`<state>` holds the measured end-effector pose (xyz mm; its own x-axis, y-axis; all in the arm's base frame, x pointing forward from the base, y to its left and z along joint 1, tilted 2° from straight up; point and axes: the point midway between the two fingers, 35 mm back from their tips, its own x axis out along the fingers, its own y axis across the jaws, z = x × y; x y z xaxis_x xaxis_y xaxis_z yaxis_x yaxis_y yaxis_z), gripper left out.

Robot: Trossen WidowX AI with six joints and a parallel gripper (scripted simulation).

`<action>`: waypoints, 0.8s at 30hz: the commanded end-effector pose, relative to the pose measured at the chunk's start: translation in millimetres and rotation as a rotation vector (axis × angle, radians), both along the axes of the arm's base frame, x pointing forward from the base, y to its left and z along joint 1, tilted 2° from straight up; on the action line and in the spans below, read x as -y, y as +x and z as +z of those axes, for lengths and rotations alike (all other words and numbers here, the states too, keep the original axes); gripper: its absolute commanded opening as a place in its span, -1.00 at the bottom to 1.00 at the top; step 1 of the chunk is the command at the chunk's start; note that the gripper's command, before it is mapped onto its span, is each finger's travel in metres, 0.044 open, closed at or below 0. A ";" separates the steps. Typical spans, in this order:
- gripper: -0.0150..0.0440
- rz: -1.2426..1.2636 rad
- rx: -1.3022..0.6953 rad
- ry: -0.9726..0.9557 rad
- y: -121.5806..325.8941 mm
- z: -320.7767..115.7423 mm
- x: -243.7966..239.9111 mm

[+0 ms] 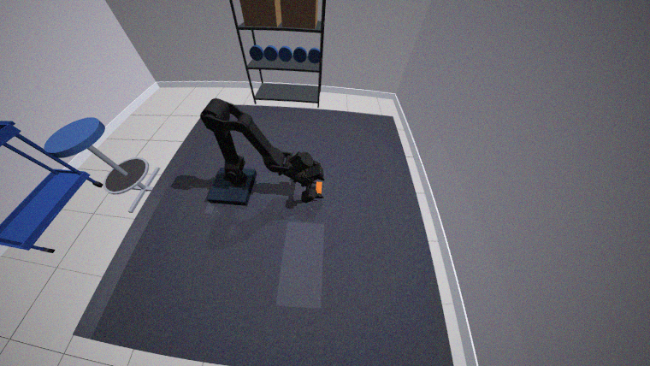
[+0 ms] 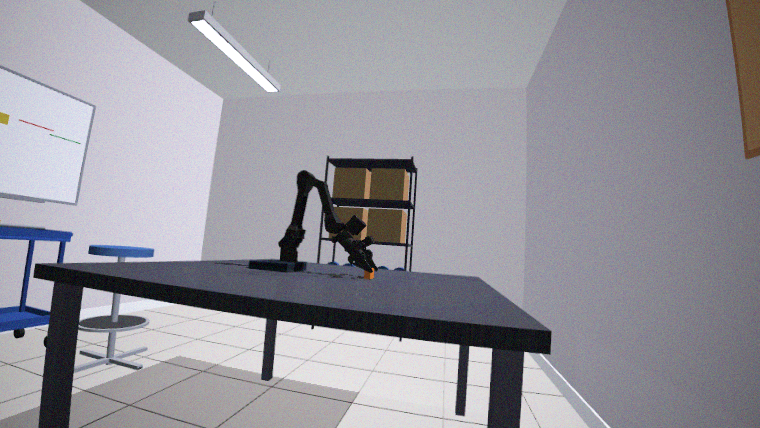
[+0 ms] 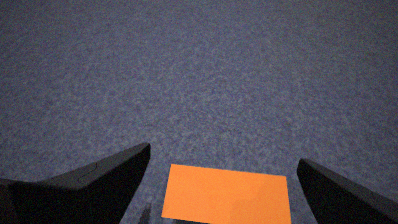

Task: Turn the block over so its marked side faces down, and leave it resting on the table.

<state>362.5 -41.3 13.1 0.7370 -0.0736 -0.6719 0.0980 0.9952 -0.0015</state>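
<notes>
Seeing one orange block [image 1: 319,187] [image 2: 368,274] [image 3: 227,195] down on one dark table [image 1: 363,273] [image 2: 319,297] [image 3: 200,75], plain and flat on top, with a thin dark bit at its near edge, too small to read. Set between two black fingers of one gripper [image 1: 316,187] [image 2: 370,270] [image 3: 223,157], spread wide, not holding anything, gaps on both sides. Farther off, one blue stool [image 1: 74,136] [image 2: 121,250], then one tall shelf [image 1: 322,45] [image 2: 372,161] with four brown boxes [image 2: 388,183] and five blue discs [image 1: 285,53].

Blue stool [image 1: 74,137] [image 2: 121,250] stands on pale tiles [image 1: 81,232] [image 2: 319,353] near grey walls [image 1: 546,159] [image 2: 372,124].
</notes>
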 end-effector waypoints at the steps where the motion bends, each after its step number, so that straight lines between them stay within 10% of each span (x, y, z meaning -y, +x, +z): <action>1: 1.00 -0.005 -0.224 0.014 -31.9 59.7 -2.9; 24: 1.00 -0.006 -0.521 0.045 -10.4 74.4 -0.5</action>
<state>344.2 -39.4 82.1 0.3816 -0.0436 -0.9233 0.0995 0.9950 -0.0058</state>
